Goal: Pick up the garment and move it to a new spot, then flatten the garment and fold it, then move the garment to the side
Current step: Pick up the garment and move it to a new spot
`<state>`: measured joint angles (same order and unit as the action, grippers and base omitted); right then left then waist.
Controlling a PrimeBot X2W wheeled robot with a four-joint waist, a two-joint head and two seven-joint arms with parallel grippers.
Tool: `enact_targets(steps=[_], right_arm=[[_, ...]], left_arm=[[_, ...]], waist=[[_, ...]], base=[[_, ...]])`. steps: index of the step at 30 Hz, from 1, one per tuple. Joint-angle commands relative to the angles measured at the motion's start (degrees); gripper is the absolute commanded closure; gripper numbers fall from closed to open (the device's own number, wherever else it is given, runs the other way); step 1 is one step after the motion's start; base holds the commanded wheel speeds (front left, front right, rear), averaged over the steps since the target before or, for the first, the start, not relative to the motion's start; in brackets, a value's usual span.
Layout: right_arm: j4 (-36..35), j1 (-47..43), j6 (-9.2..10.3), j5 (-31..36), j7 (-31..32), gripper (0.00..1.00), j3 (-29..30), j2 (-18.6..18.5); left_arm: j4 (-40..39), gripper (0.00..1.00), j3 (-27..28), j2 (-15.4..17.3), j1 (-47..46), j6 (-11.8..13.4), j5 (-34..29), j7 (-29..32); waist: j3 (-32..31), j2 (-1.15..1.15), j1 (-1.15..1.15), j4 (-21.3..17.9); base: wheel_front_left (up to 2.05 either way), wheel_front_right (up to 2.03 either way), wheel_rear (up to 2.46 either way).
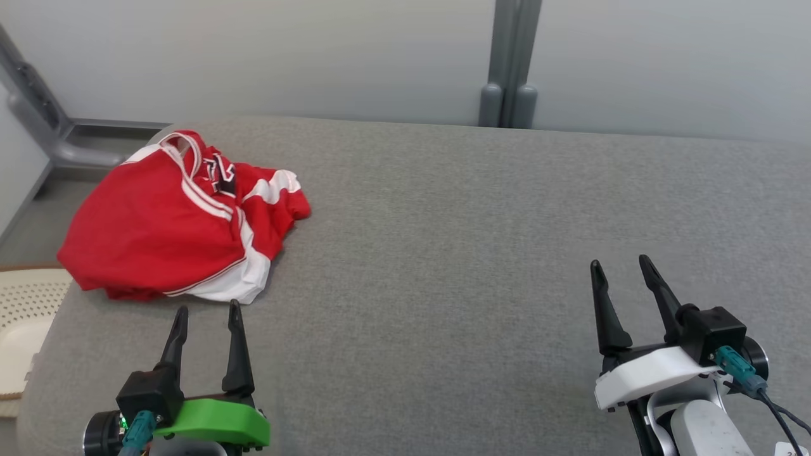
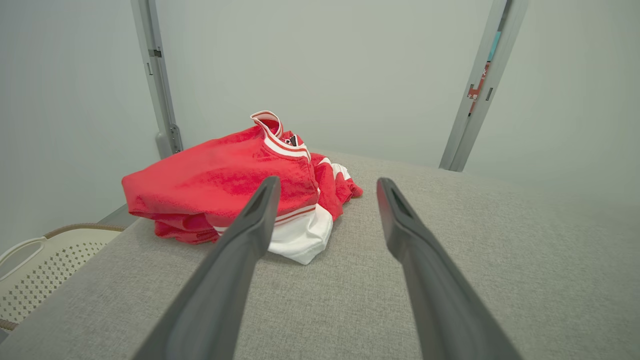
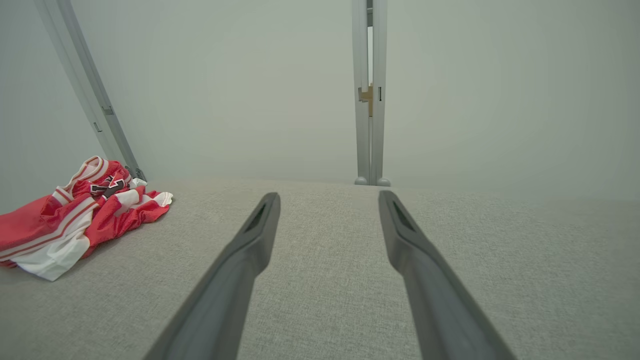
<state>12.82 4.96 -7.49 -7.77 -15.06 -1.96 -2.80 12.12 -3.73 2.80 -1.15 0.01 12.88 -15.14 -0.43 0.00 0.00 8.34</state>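
Observation:
The garment (image 1: 171, 221) is a red jersey with white trim, lying crumpled near the far left corner of the grey padded table (image 1: 456, 240). My left gripper (image 1: 209, 310) stands open just in front of its near white hem, fingers pointing at it, nothing between them. From the left wrist the garment (image 2: 225, 185) lies just beyond the left gripper (image 2: 327, 182), and one finger overlaps its white hem in the picture. My right gripper (image 1: 621, 263) is open at the near right, far from the cloth. The right wrist view shows the garment (image 3: 65, 220) off to the left of the open right gripper (image 3: 329, 196).
A cream perforated basket (image 1: 22, 316) stands on the floor past the table's left edge. Grey wall panels with a vertical post (image 1: 510, 63) rise behind the table.

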Motion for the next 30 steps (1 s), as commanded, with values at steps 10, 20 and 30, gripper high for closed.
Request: enact_targets(steps=[10,20,30], right_arm=[[-0.3,0.2,0.00,-0.2,-0.2,0.00,-0.5,-0.2],[-0.3,0.7,0.00,0.4,-0.2,0.00,-1.7,-0.2],[0.3,0.9,0.00,0.4,-0.2,0.00,-2.1,-0.2]], left_arm=[[-0.8,0.00,1.5,0.2,1.0,0.4,-0.6,0.0],[-1.6,0.00,2.8,0.2,1.7,0.7,0.3,0.0],[-1.3,0.00,2.8,0.2,1.9,1.0,0.6,0.0]], waist=[[1.1,0.00,0.00,12.5],[2.1,0.00,0.00,16.6],[1.8,0.00,0.00,16.6]], base=[[0.00,0.00,0.00],[0.00,0.00,0.00],[0.00,0.00,0.00]])
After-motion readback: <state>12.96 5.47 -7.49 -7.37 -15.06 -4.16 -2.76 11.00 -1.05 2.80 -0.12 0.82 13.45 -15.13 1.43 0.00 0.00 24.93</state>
